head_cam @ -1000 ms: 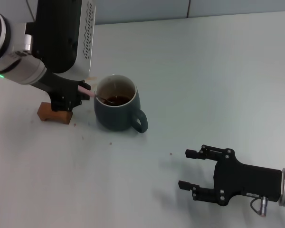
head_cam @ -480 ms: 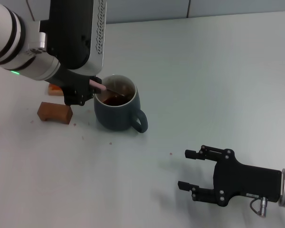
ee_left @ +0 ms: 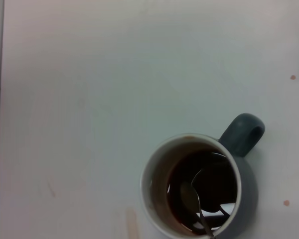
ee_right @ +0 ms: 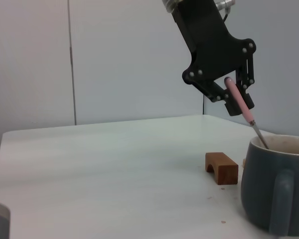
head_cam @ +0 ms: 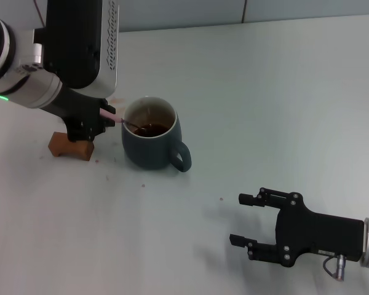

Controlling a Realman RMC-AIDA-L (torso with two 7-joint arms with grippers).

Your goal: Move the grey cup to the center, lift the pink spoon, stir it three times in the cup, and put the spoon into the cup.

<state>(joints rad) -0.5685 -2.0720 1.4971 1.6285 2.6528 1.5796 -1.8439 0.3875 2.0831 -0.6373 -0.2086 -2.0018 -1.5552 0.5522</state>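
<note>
- I judge I'm in the stirring step: my left gripper (head_cam: 104, 118) sits left of centre in the head view, just beside the rim of the grey cup (head_cam: 152, 142), and the pink spoon (head_cam: 114, 118) slants from it down into the brown liquid.
- My left fingers (ee_right: 235, 105) are clenched on the pink handle near its upper end; in the right wrist view the handle runs down between them and the metal shaft crosses the cup's rim.
- The left wrist view looks straight down into the cup: the spoon's silvery bowl lies submerged in the liquid, toward the lower side of the frame.
- The cup stands on the table (head_cam: 264, 92), handle toward the lower right, a wooden block (head_cam: 70, 146) close on its left.
- Next I'd need to finish the circles without knocking the cup wall, then let go so the spoon leans on the rim.
- My right gripper (head_cam: 249, 219) hovers idle at the lower right, fingers spread, holding nothing.
</note>
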